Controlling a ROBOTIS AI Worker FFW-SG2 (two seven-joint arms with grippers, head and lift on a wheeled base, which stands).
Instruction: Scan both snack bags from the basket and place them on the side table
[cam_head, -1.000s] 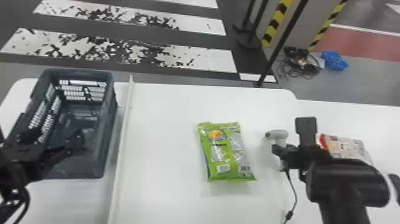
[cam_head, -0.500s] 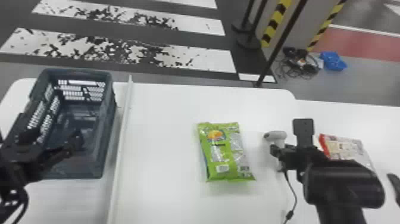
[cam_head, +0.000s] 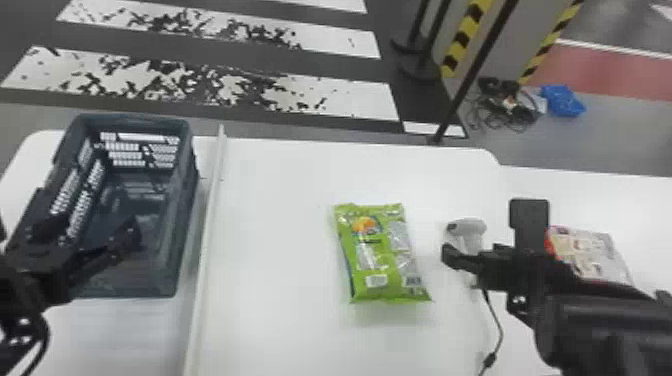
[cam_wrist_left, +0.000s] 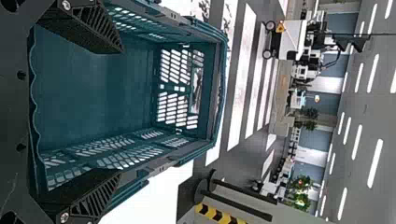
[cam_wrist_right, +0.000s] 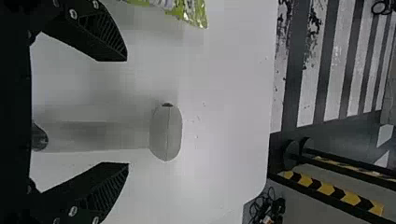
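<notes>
Scanner (cam_head: 465, 227), pale grey, corded, between the parted fingers of the right pincer (cam_head: 474, 251); left of it on the table (cam_head: 280, 200), 1 green snack bag (cam_head: 375, 250), orange emblem and white label patches, print too blurred to read. Right of the scanner, on the side table (cam_head: 645, 210), 1 red-and-cream snack bag (cam_head: 590, 252), lettering likewise illegible. Well left of the scanner, 1 dark blue-grey slotted basket (cam_head: 185, 145), with the left pincer (cam_head: 92, 230) at it, its 2 fingers spread, empty.
</notes>
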